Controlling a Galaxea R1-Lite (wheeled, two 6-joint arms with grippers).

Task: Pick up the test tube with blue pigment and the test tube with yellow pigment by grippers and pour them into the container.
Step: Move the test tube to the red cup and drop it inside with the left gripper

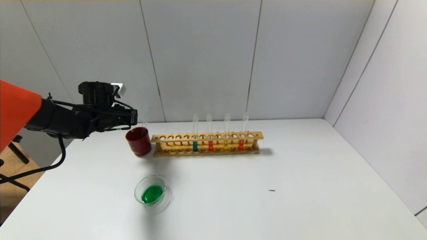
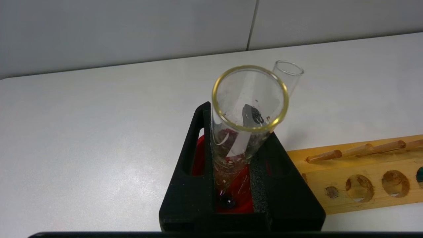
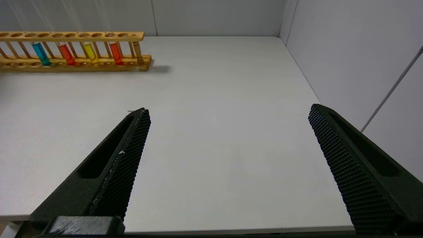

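From my head, my left gripper (image 1: 135, 117) reaches in level over the dark red opaque cup (image 1: 138, 141) beside the wooden tube rack (image 1: 206, 144) on the white counter (image 1: 300, 186), grey wall panels behind; the clear glass dish (image 1: 151, 192) holding green liquid sits nearer me. At my left wrist, my fingers (image 2: 195, 185) are clamped tight on an emptied clear glass tube (image 2: 246, 112) above that cup, a second empty tube (image 2: 288, 74) just beyond. At my right wrist, my right gripper (image 3: 228, 155) hovers over bare counter, fingers (image 3: 125, 158) spread wide holding nothing, well apart from the rack.

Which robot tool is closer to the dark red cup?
The left tool: it hangs right above the red cup, shut on an empty tube. The right tool is far off, open.
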